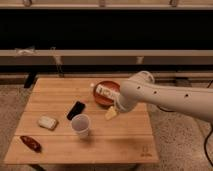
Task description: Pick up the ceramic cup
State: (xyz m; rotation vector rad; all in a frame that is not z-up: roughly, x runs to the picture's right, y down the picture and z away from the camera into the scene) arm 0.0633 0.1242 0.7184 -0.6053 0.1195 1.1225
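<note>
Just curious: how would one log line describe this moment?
gripper open, right of cup | cup upright on table, not held
</note>
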